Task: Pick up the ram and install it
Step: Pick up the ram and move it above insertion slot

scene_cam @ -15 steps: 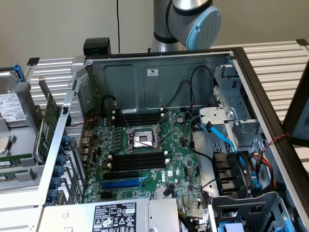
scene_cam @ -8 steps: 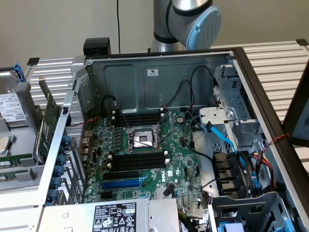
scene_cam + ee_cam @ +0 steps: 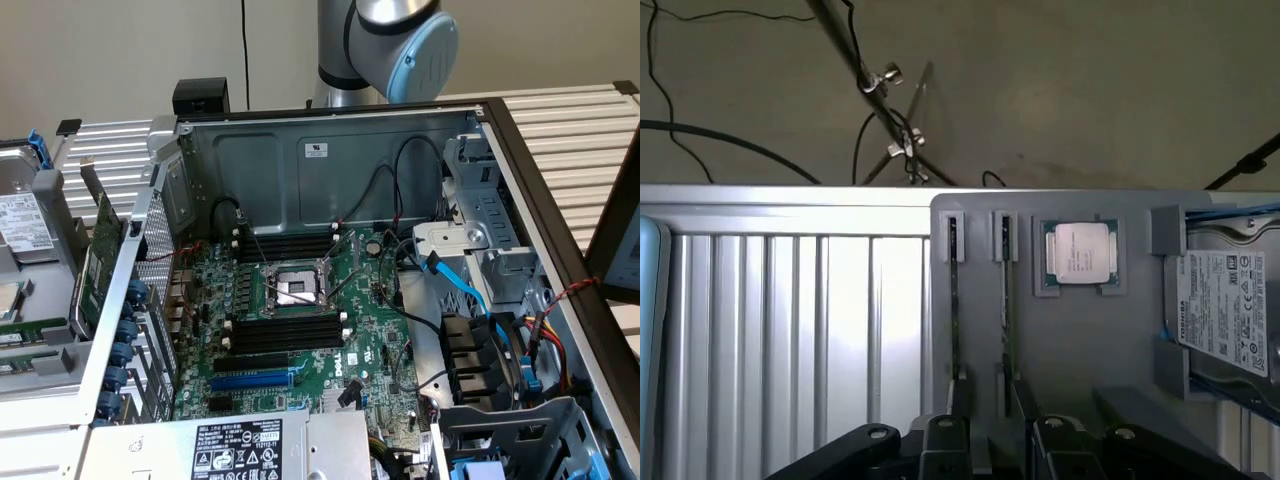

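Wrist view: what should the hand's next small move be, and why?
Likely ease the open hand closer over the ram until it straddles the stick. The ram stands on edge in the gray holder, ungrasped, and the motherboard's slots in the exterior view look empty.

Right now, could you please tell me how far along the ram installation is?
Nothing looks done: the motherboard's black slots are empty. In hand: the open gripper hovers by the ram, which stands edge-on in the grey holder, ungripped. Left: the pickup and the install.
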### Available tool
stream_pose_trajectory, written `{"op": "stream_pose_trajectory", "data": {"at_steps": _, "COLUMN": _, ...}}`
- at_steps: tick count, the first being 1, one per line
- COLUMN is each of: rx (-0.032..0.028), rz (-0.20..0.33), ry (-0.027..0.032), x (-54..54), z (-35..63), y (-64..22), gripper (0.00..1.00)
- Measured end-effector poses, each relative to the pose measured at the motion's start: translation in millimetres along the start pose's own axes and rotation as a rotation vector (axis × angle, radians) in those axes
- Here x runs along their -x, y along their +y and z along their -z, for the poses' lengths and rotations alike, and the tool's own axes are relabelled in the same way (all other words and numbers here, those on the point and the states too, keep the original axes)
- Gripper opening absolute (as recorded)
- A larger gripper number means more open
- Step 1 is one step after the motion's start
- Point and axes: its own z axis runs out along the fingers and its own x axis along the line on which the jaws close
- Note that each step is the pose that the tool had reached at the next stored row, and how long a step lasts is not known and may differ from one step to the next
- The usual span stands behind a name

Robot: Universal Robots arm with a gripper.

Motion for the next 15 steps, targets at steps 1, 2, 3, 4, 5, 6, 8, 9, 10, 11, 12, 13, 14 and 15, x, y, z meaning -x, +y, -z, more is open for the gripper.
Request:
{"op": "stream_pose_trajectory", "data": {"at_steps": 1, "rx": -0.0001, "rz": 0.001, "ry": 0.0000, "x": -0.7, "z": -1.8, "y": 0.1, "gripper": 0.33}}
{"op": "stream_pose_trajectory", "data": {"at_steps": 2, "rx": -0.0002, "rz": 0.001, "ry": -0.0001, "x": -1.4, "z": -3.6, "y": 0.2, "gripper": 0.33}}
{"op": "stream_pose_trajectory", "data": {"at_steps": 3, "rx": -0.0001, "rz": 0.002, "ry": 0.0000, "x": -2.1, "z": -5.4, "y": 0.2, "gripper": 0.33}}
{"op": "stream_pose_trajectory", "data": {"at_steps": 4, "rx": 0.0000, "rz": 0.003, "ry": 0.0000, "x": -2.9, "z": -7.2, "y": 0.2, "gripper": 0.39}}
{"op": "stream_pose_trajectory", "data": {"at_steps": 5, "rx": -0.0001, "rz": 0.004, "ry": 0.0001, "x": -3.8, "z": -9.1, "y": 0.2, "gripper": 0.39}}
{"op": "stream_pose_trajectory", "data": {"at_steps": 6, "rx": 0.0000, "rz": 0.004, "ry": 0.0001, "x": -4.7, "z": -10.9, "y": 0.1, "gripper": 0.39}}
{"op": "stream_pose_trajectory", "data": {"at_steps": 8, "rx": 0.0000, "rz": 0.007, "ry": 0.0001, "x": -6.2, "z": -14.5, "y": 0.0, "gripper": 0.39}}
{"op": "stream_pose_trajectory", "data": {"at_steps": 9, "rx": 0.0000, "rz": 0.008, "ry": 0.0002, "x": -6.9, "z": -16.2, "y": 0.0, "gripper": 0.39}}
{"op": "stream_pose_trajectory", "data": {"at_steps": 10, "rx": 0.0001, "rz": 0.010, "ry": 0.0002, "x": -7.7, "z": -18.1, "y": -0.1, "gripper": 0.39}}
{"op": "stream_pose_trajectory", "data": {"at_steps": 11, "rx": 0.0000, "rz": 0.012, "ry": 0.0003, "x": -8.5, "z": -19.9, "y": -0.1, "gripper": 0.39}}
{"op": "stream_pose_trajectory", "data": {"at_steps": 12, "rx": 0.0000, "rz": 0.014, "ry": 0.0003, "x": -9.2, "z": -21.7, "y": -0.1, "gripper": 0.39}}
{"op": "stream_pose_trajectory", "data": {"at_steps": 13, "rx": 0.0001, "rz": 0.015, "ry": 0.0004, "x": -9.8, "z": -23.5, "y": -0.2, "gripper": 0.39}}
{"op": "stream_pose_trajectory", "data": {"at_steps": 14, "rx": 0.0001, "rz": 0.017, "ry": 0.0004, "x": -10.5, "z": -25.3, "y": -0.2, "gripper": 0.39}}
{"op": "stream_pose_trajectory", "data": {"at_steps": 15, "rx": 0.0002, "rz": 0.019, "ry": 0.0004, "x": -11.2, "z": -27.1, "y": -0.3, "gripper": 0.39}}
